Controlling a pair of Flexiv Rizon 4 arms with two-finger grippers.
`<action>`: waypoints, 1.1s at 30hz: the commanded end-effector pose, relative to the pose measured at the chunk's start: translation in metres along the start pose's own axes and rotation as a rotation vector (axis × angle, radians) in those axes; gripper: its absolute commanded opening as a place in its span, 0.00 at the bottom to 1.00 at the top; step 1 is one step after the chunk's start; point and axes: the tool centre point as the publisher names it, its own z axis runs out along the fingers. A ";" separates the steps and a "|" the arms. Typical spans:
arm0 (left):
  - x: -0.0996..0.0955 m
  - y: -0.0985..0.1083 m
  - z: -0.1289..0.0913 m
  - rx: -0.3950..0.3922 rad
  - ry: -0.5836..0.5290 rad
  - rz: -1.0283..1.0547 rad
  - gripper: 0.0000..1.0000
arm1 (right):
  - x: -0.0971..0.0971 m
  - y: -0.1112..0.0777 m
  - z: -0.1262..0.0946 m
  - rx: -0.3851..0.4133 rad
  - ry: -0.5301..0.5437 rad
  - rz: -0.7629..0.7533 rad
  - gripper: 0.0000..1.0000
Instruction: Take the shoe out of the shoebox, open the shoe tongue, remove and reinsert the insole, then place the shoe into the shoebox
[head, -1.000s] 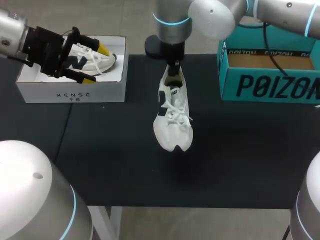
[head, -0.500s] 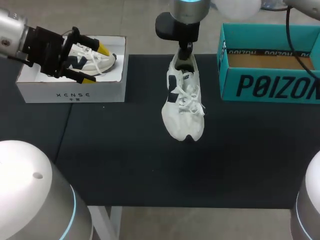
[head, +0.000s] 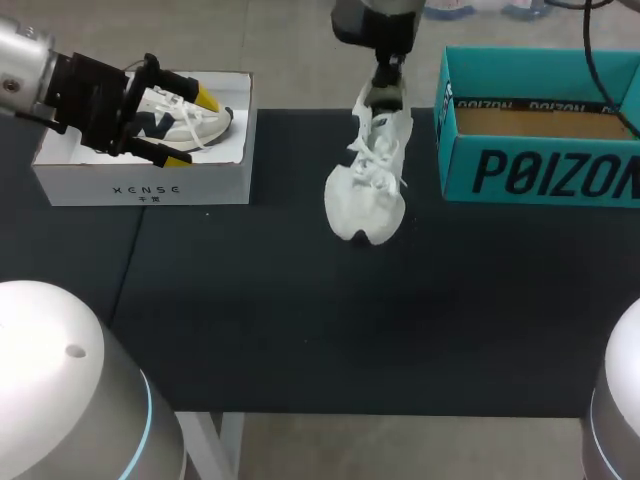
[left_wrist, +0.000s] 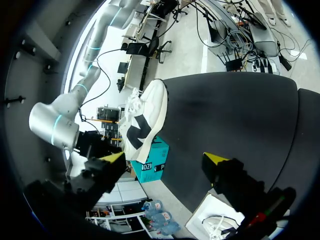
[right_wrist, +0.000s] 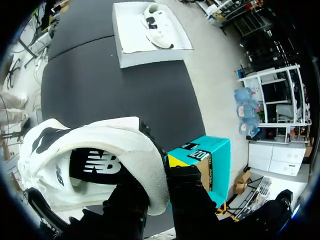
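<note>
Right gripper (head: 385, 88): clamped on the heel of the white shoe (head: 370, 185), which hangs toe-down over the far middle of the black table (head: 300, 330).
Teal shoebox (head: 540, 170): just right of the shoe, open top, far right of table.
Left gripper (head: 190, 128): fingers spread wide, gripping nothing, above the white box (head: 145, 185) at far left.
Second shoe (head: 185, 118): lying inside that box.

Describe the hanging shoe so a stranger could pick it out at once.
Over the black table, look just beside the open teal cardboard shoebox. There a white lace-up sneaker hangs toe-down, pinched at its heel by the right tool. A similar white sneaker lies inside the white cardboard shoebox; this one is in no box.
</note>
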 end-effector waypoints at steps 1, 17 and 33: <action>0.000 0.000 0.001 -0.001 0.002 0.001 1.00 | -0.073 -0.016 -0.002 0.021 0.084 0.444 0.00; 0.000 0.000 0.001 -0.001 0.002 0.001 1.00 | -0.136 -0.151 -0.004 0.040 0.008 0.898 0.00; 0.000 0.000 0.001 -0.001 0.002 0.001 1.00 | -0.151 -0.246 0.029 0.220 -0.080 1.204 0.00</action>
